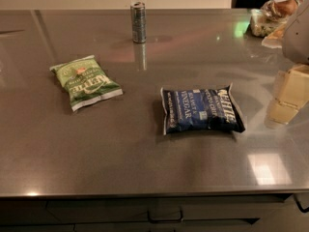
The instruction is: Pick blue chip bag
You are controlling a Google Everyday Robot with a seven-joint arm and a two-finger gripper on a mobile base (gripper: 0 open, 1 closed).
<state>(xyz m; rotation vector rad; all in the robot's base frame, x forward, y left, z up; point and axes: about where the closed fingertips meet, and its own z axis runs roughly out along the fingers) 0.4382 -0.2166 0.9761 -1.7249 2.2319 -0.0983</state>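
The blue chip bag point(201, 110) lies flat on the grey countertop point(145, 153), right of centre, dark navy with white lettering and white sealed ends. My gripper point(287, 98) is cream-coloured and hangs at the right edge of the view, just right of the bag and well above the counter, apart from the bag. The pale arm point(298, 33) rises above it. The gripper holds nothing that I can see.
A green chip bag point(85, 82) lies at the left of the counter. A slim can point(138, 22) stands upright at the back centre. Packaged food items point(275, 16) sit at the back right corner. Drawer handles point(165, 218) show below the front edge.
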